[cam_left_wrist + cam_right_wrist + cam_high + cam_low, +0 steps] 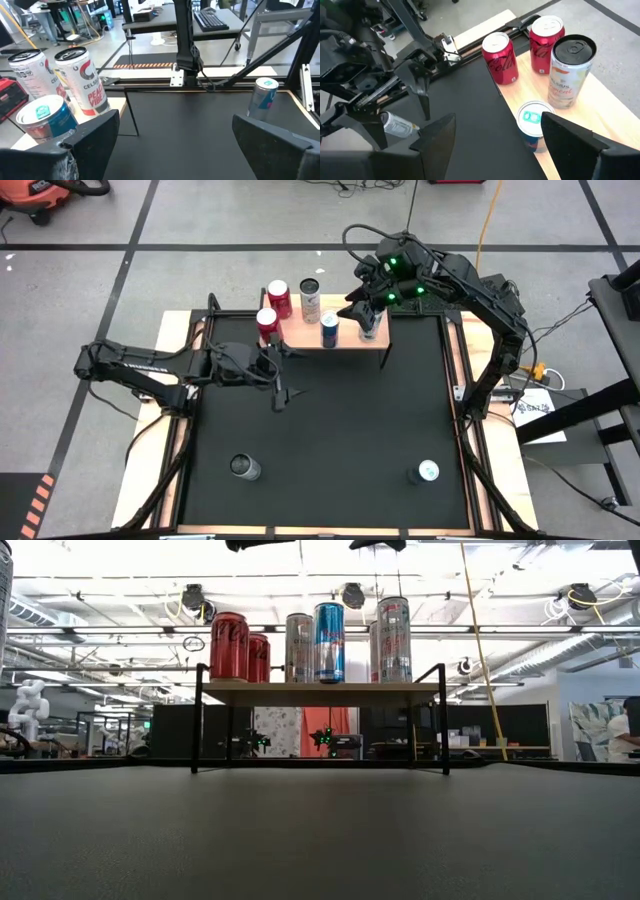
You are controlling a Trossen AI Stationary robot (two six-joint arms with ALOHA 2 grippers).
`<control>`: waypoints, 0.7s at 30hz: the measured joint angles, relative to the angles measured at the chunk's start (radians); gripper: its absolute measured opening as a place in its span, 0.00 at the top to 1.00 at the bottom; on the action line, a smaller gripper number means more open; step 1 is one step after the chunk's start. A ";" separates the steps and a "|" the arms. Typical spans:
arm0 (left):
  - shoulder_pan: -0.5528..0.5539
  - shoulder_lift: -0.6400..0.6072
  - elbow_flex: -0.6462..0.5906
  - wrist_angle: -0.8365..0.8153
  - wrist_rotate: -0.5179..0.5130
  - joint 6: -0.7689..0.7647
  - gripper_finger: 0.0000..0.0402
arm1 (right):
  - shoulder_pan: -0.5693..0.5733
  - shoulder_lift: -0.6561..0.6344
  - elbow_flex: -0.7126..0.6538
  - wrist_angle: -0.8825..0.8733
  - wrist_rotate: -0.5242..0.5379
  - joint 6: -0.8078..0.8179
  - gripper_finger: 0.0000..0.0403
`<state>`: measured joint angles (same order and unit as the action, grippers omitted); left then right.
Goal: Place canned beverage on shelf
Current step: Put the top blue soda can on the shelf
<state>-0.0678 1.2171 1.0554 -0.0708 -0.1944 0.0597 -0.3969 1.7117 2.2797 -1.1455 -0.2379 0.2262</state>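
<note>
Jaws of the left gripper stand wide, those of the right part open, holding nothing. Right gripper [366, 320] hovers over the light wooden shelf on black legs [350, 340]; left gripper [281, 380] hangs beside it. Six upright cans occupy the shelf, including a blue-and-silver can [329, 329].

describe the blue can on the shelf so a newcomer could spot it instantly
Find the small wooden shelf at the far edge of the black mat. The blue can stands at the shelf's front edge, left of the right gripper. It is the only blue one; its neighbours are red or white.
</note>
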 joint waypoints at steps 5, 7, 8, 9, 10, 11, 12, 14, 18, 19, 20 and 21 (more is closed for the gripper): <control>0.000 0.000 0.000 0.001 0.011 -0.001 0.03 | 0.000 0.000 0.000 -0.009 -0.002 -0.002 0.32; 0.000 0.000 0.000 -0.005 0.012 0.001 0.03 | 0.000 0.002 0.000 -0.009 0.000 -0.002 0.32; 0.000 0.000 0.000 -0.010 0.012 0.001 0.03 | 0.000 0.004 0.000 -0.009 0.001 -0.002 0.32; 0.000 0.000 0.000 -0.013 0.012 0.002 0.03 | 0.000 0.006 0.000 -0.009 0.003 -0.003 0.32; 0.000 -0.003 0.000 -0.018 0.012 0.002 0.03 | 0.000 0.010 0.000 -0.009 0.002 -0.006 0.32; 0.000 -0.005 0.000 -0.018 0.012 0.002 0.03 | 0.000 0.017 0.000 -0.008 0.002 -0.014 0.32; 0.000 -0.006 0.000 -0.010 0.012 0.001 0.03 | 0.000 0.020 0.000 -0.005 0.002 -0.029 0.32; 0.000 -0.015 0.000 -0.006 0.005 -0.001 0.03 | 0.000 0.037 0.000 -0.002 0.005 -0.040 0.32; 0.000 -0.038 0.000 -0.014 0.006 -0.001 0.03 | 0.000 0.066 0.000 -0.021 0.001 -0.009 0.32; 0.000 -0.047 0.000 -0.024 0.016 -0.001 0.03 | 0.001 0.072 0.000 -0.029 0.000 -0.022 0.32; 0.000 -0.056 0.000 -0.036 0.030 -0.001 0.03 | 0.002 0.076 0.000 -0.042 0.000 -0.034 0.32; 0.000 -0.064 0.000 -0.040 0.047 -0.001 0.03 | 0.002 0.079 0.000 -0.062 0.000 -0.046 0.33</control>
<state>-0.0677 1.1534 1.0554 -0.1111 -0.1476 0.0586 -0.3950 1.7904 2.2795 -1.2075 -0.2375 0.1805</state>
